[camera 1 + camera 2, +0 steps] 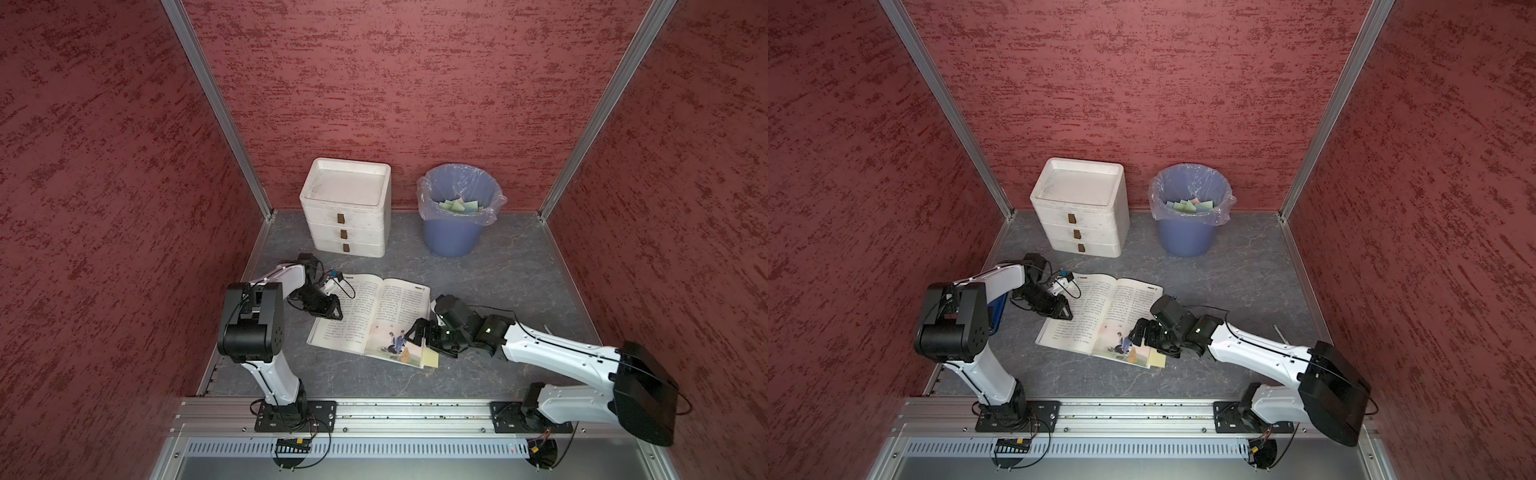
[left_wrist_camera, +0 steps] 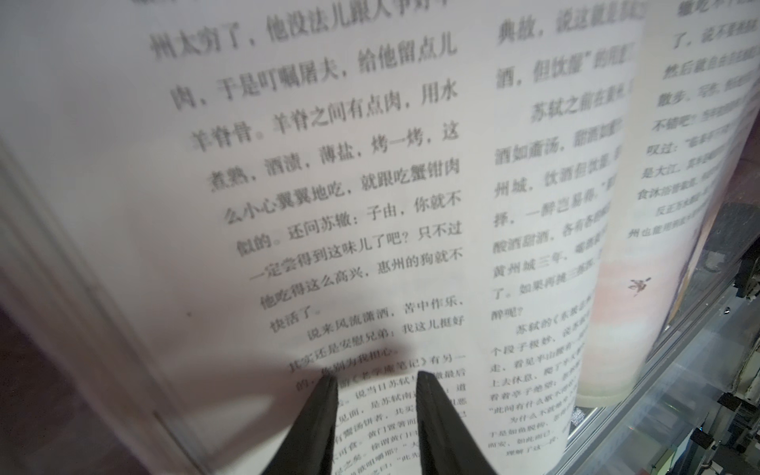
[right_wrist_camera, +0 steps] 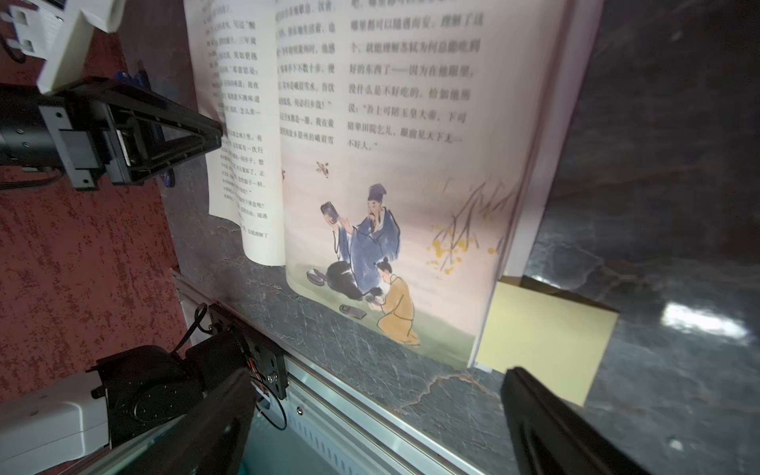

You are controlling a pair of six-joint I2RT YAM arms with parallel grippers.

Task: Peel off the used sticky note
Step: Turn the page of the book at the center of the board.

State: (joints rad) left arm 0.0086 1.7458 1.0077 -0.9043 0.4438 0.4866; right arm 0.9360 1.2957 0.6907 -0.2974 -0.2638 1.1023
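- My left claw (image 2: 376, 380) sits low over the left page of the book (image 1: 365, 307), with its tips a little apart and nothing between them. I judge it is there to pin the book, so the pages won't slide or lift when the note comes away. I cannot tell whether the tips actually press on the paper.
- The note (image 3: 543, 345), pale yellow, pokes out from under the book's near right corner. It tilts up off the table (image 1: 498, 270), with a dark gap under its far edge. One edge looks tucked under the pages and the rest lies exposed, which gives me something to grab.
- My right claw (image 3: 378, 372) is spread wide and empty, moving well above the table, over the book's right edge near the note. In the wrist view one finger (image 3: 547, 419) overlaps the note's near corner, but it is still too high to touch.
- I keep it wide because a thin sheet gives no thickness. I think one finger has to catch the free edge before I pinch.
- The bin (image 1: 451, 241) stands well apart at the back with other notes in it, so that is probably where this one goes.
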